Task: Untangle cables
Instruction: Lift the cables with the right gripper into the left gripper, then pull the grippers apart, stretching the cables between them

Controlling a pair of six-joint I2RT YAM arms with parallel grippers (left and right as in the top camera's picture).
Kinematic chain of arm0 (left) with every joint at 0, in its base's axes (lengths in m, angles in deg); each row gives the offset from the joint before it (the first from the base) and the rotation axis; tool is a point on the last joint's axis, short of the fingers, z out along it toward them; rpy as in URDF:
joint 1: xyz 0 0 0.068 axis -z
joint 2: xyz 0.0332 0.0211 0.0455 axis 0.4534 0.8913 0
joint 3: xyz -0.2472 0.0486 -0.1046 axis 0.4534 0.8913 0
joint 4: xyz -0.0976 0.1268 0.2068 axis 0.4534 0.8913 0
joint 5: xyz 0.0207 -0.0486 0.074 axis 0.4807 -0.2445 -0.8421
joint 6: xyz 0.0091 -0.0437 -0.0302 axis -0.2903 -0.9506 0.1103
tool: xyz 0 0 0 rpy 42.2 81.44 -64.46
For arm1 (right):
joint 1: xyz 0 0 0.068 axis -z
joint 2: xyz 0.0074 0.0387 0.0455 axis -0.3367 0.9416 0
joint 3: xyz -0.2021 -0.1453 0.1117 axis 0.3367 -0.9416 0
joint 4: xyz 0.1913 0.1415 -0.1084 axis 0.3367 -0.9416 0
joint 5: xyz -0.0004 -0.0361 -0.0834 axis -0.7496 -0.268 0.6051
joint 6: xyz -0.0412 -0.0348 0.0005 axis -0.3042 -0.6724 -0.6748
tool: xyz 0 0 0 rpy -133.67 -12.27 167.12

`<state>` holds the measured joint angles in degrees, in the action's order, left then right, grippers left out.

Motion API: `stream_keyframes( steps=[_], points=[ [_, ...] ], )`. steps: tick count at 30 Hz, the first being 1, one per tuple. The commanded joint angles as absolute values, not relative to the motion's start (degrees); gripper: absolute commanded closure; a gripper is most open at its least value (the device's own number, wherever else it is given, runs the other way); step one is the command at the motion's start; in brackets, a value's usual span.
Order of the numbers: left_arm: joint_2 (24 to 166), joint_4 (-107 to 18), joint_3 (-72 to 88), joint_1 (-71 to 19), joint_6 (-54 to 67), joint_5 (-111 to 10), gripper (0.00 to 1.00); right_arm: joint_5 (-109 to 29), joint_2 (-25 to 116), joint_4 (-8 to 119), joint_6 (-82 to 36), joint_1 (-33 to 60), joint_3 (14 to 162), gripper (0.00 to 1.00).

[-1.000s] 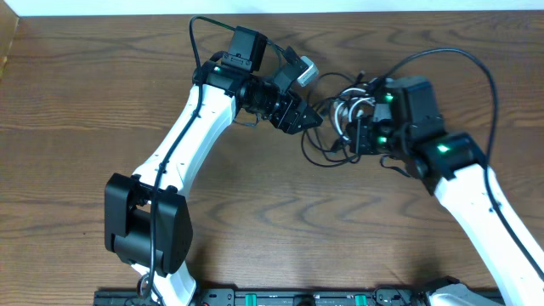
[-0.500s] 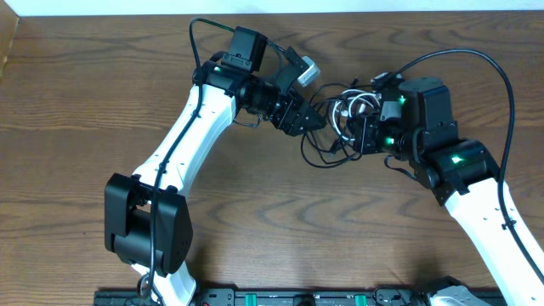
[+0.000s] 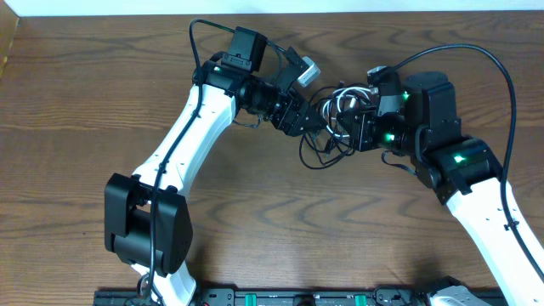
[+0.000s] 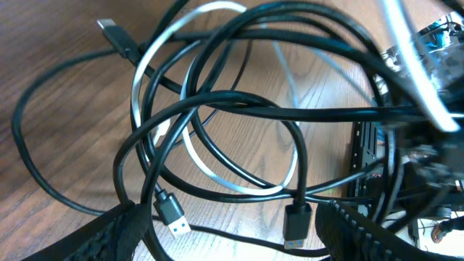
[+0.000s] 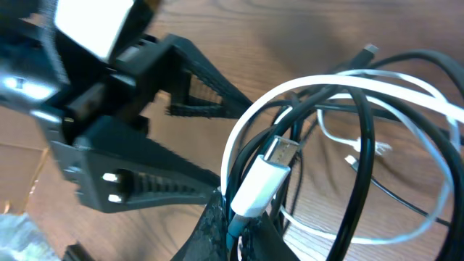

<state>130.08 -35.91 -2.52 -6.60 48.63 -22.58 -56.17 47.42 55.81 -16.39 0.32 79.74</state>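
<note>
The cables point(image 3: 327, 140) are a tangle of two black cords and one white cord between my two grippers at the table's upper middle. My right gripper point(image 3: 357, 129) is shut on the bundle. In the right wrist view its fingers point(image 5: 243, 226) pinch the white cable just below its white plug point(image 5: 264, 174), with black cords alongside. My left gripper point(image 3: 313, 119) is open at the tangle's left edge. In the left wrist view its fingers point(image 4: 232, 243) straddle black loops, a white loop point(image 4: 154, 52) and two black USB plugs point(image 4: 172, 214) point(image 4: 297, 223).
The wooden table point(image 3: 85, 102) stretches to both sides. Thick black robot cables point(image 3: 197, 34) arc over the right arm point(image 3: 501, 76) and the left arm. The left gripper's body point(image 5: 123, 159) fills the left of the right wrist view.
My right gripper has moved up and left with the bundle, closer to the left gripper. The cable loops have bunched together. The left arm has barely moved.
</note>
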Motion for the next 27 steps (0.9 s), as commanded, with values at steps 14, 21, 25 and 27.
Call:
stream_keyframes(
  steps=[14, 21, 25, 27],
  points=[
    [129.01, -37.31, -3.04, -6.63, 49.16, -22.30, 0.21, -65.68, 45.54, 62.34, -13.48, -2.11, 81.75, 0.98],
    [129.52, -37.92, -3.04, -5.95, 49.14, -22.56, 0.21, -65.64, 43.03, 63.17, -13.07, -2.39, 81.75, 0.98],
    [130.46, -38.01, -3.04, -4.75, 49.16, -22.54, 0.21, -65.62, 41.59, 63.15, -13.07, -2.39, 81.75, 0.98],
    [130.54, -38.42, -3.02, -4.07, 49.14, -22.54, 0.21, -65.62, 40.89, 63.06, -13.09, -2.39, 81.75, 0.98]
  ],
)
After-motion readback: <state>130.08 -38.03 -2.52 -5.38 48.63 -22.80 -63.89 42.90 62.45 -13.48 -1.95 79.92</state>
